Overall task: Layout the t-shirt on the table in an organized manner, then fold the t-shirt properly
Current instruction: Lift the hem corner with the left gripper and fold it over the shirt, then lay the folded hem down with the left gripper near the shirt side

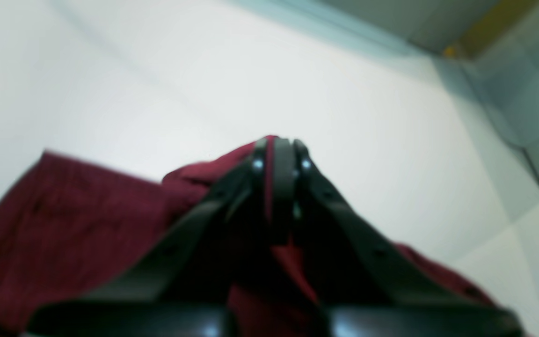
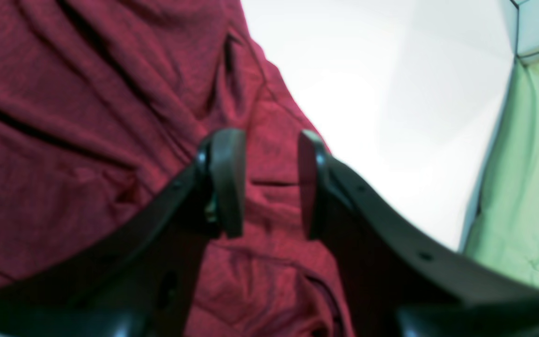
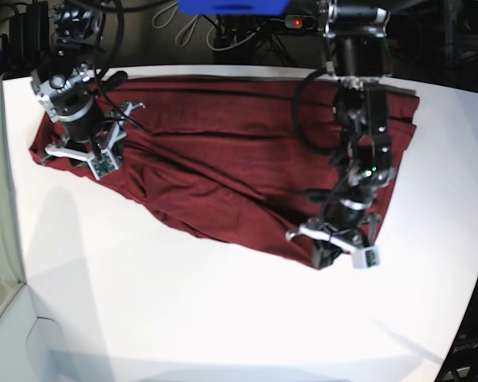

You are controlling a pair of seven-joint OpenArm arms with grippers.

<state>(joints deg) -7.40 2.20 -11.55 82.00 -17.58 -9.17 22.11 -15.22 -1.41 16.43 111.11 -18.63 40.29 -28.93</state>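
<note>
A: T-shirt [image 3: 223,151]?
B: Spread wrinkled across far half of desk [image 3: 183,318].
A: Left claw [image 1: 279,154]?
B: Clenched on t-shirt's near hem.
A: Right claw [image 2: 265,182]?
B: Released, over t-shirt's sleeve end.

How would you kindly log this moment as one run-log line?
phase: layout | left end effector: shut on t-shirt edge | right end effector: open over fabric | t-shirt: wrinkled, spread on table

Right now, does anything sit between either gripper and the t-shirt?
Nothing visible does. The left gripper is shut on a fold of the t-shirt. The right gripper is open directly over the cloth, with only fabric showing between its fingers.
</note>
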